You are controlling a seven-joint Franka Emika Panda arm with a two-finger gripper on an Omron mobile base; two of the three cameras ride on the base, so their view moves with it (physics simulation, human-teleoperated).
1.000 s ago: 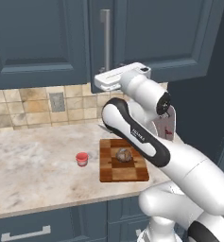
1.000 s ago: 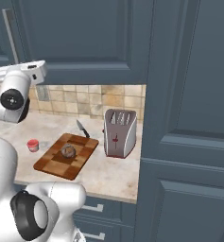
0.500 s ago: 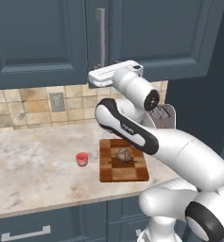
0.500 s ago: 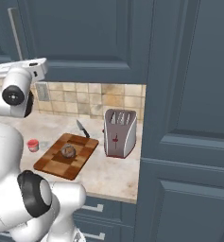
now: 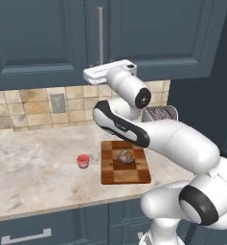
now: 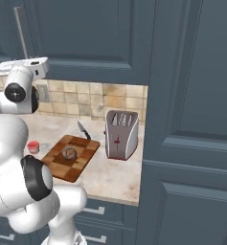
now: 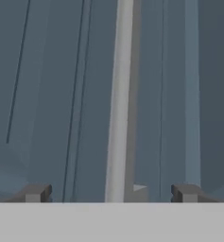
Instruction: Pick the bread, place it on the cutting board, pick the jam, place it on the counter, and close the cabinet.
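facing the cabinet (image 5: 62,38) head-on, i read its doors as flush — judged shut or nearly so. the counter (image 5: 33,167) carries the cutting board (image 5: 124,162) near its front edge, the bread (image 5: 125,156) at the board's centre, the jam (image 5: 83,161) just off the board's left edge. the handle (image 7: 119,99) runs upright, dead ahead between the tips of my gripper (image 7: 111,193), whose jaws stand wide and hold nothing.
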